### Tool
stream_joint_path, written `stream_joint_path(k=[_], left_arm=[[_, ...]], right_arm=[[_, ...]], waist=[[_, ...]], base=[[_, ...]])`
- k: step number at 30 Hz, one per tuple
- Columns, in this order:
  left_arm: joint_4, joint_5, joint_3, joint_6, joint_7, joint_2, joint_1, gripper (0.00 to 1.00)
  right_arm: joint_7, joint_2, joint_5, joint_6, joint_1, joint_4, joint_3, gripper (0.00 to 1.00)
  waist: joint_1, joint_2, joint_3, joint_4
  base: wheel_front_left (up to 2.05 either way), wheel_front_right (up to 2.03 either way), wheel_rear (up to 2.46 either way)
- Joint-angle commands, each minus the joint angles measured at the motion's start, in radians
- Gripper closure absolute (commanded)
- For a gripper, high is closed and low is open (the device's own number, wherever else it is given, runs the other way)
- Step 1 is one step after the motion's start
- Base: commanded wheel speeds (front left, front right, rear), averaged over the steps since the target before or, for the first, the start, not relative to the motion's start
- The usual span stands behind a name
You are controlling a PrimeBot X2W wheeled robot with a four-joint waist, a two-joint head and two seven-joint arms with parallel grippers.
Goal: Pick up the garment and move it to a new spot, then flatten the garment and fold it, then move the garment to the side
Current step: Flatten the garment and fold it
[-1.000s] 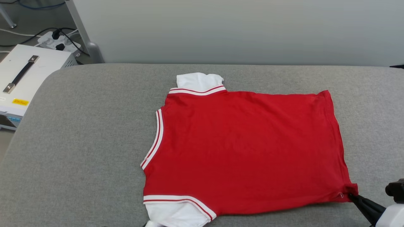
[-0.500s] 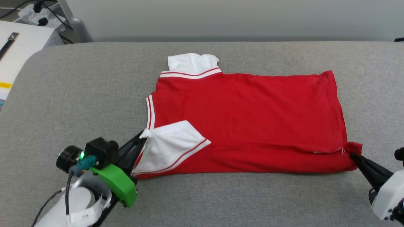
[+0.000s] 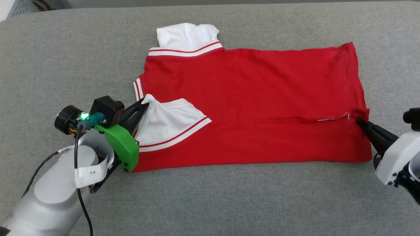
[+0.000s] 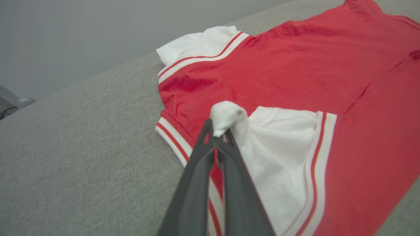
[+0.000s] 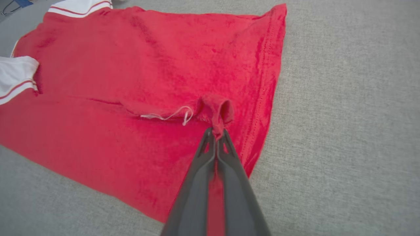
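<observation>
The garment (image 3: 249, 88), a red shirt with white sleeves and striped trim, lies on the grey cushion with its near long edge folded over onto the body. My left gripper (image 3: 146, 104) is shut on the tip of the near white sleeve (image 3: 167, 123), which lies turned over onto the red cloth; the left wrist view has that gripper (image 4: 218, 132) pinching a white bunch of sleeve (image 4: 282, 147). My right gripper (image 3: 360, 121) is shut on the red hem corner at the garment's right end, seen bunched at the gripper (image 5: 216, 132) in the right wrist view. The far sleeve (image 3: 187, 34) lies flat.
The grey upholstered surface (image 3: 229, 200) extends on all sides of the garment, with bare room in front and to the left. A grey wall (image 4: 82, 36) rises behind the surface's far edge. A loose white thread (image 5: 170, 116) hangs from the hem near the right gripper.
Both grippers have carried the garment's near edge away from me, over the body, widening the folded band. The head camera has tilted down, so the picture shifted and the wall nearly left the view.
</observation>
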Motion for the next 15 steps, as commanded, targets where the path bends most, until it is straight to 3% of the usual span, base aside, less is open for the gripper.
stream_joint_path(k=[1,13,14,15], left_arm=[[0.025,-0.015,-0.023,-0.003,-0.012,0.006,-0.029,1.00],[0.276,-0.193,-0.228,-0.003,-0.086,-0.056,-0.102,1.00],[0.284,-0.203,-0.233,-0.003,-0.088,-0.059,-0.105,0.62],[0.294,-0.212,-0.235,-0.003,-0.091,-0.059,-0.110,0.00]], right_arm=[[0.002,0.008,0.006,-0.001,-0.027,0.019,0.008,1.00],[-0.028,0.040,0.023,-0.001,-0.108,0.175,0.106,1.00],[-0.039,0.040,0.027,-0.001,-0.108,0.178,0.107,0.77],[-0.052,0.039,0.032,-0.001,-0.107,0.180,0.106,0.53]], waist=[[-0.0001,0.0000,0.025,-0.005],[-0.0001,0.0000,0.031,0.005],[-0.0001,0.0000,0.025,0.007],[-0.0001,0.0000,0.015,0.009]], base=[[0.00,0.00,0.00],[0.00,0.00,0.00],[0.00,0.00,0.00],[0.00,0.00,0.00]])
